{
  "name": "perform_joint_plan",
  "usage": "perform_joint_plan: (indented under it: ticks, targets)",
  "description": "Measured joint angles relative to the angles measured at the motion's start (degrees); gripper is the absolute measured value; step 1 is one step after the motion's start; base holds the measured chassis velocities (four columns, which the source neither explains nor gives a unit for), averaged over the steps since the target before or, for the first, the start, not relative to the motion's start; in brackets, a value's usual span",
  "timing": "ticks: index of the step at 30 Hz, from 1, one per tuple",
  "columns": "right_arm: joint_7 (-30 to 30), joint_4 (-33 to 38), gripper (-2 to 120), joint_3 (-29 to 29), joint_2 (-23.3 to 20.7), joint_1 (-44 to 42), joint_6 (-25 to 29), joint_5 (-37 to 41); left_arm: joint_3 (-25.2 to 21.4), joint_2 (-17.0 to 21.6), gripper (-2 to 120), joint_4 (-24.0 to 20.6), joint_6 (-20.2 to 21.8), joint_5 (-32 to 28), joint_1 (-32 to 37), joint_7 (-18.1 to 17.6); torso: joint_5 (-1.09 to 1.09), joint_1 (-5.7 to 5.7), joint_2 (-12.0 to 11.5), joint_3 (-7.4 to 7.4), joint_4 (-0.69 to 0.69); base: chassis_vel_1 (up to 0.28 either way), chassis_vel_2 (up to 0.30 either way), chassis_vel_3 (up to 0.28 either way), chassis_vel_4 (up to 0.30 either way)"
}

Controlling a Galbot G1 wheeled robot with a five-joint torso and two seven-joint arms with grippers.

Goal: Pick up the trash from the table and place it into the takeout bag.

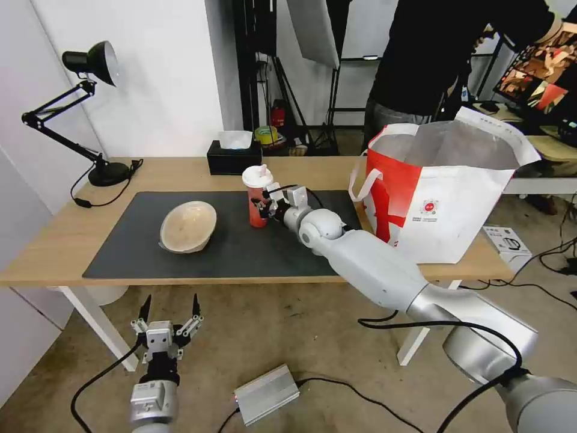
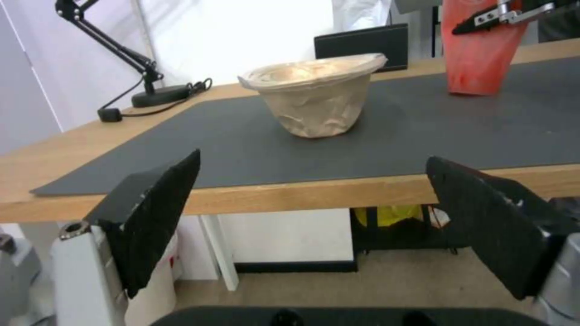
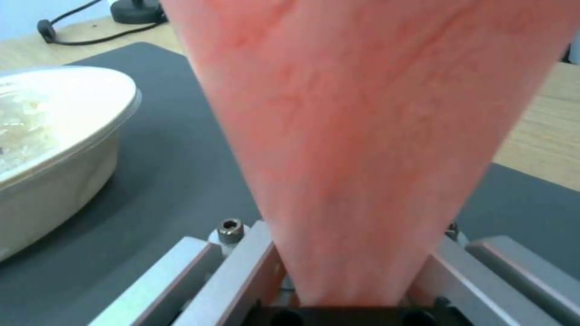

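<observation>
On the dark grey mat of the table you have two pieces of trash. Your red cup stands upright near the mat's middle with its white lid on; through the translucent wall you cannot make out any contents. To the robot's left of it, well apart, sits the beige bowl, upright on its base with its mouth facing up; the left wrist view shows a crinkled film over the rim, and what lies under it you cannot tell.

At the table's right end stands your takeout bag, open at the top, with silver foil lining showing inside and nothing you can see in it from here. One white loop handle hangs on the side facing the cup. A small round red logo sits on its white front with a line of print beneath, too small to read. Behind the cup, at the table's far edge, a black tissue box holds a white tissue. A black desk lamp stands at the far left corner.

Your right gripper is at the cup, its fingers closed in on the cup's sides about mid-height; the right wrist view shows the red wall pressed between them. Whether the cup's base rests on the mat you cannot tell.

Your left gripper is at about table height in front of the table edge, spread wide and holding nothing, pointed toward the beige bowl.
</observation>
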Motion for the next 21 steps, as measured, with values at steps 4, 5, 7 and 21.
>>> perform_joint_plan:
  ticks: [4, 5, 7, 21]
  targets:
    - [0.01, 1.13, 4, -0.03, -0.68, 0.26, -0.16, 0.58, 0.10, 0.09, 100, -0.11, 0.03, 0.03, -0.01, 0.02, 0.00, 0.00, 0.00, 0.00, 0.00, 0.000, 0.000, 0.000, 0.000]
    - [0.07, 1.58, 4, -0.10, -0.94, 0.36, -0.23, 0.81, 0.11, 0.14, 100, -0.17, 0.04, 0.04, 0.01, 0.02, 0.00, 0.00, 0.00, 0.00, 0.00, 0.000, 0.000, 0.000, 0.000]
    - [0.13, 1.80, 4, -0.16, -1.07, 0.40, -0.25, 0.88, 0.11, 0.17, 100, -0.22, 0.05, 0.05, 0.02, 0.03, 0.00, 0.00, 0.00, 0.00, 0.00, 0.000, 0.000, 0.000, 0.000]
    - [2.18, 9.81, 4, -0.72, -5.45, 3.13, -2.21, 2.79, -0.10, 1.27, 100, -1.30, 0.08, 0.15, 0.41, 0.31, 0.00, 0.00, 0.00, -0.01, 0.00, 0.000, 0.000, 0.000, 0.000]
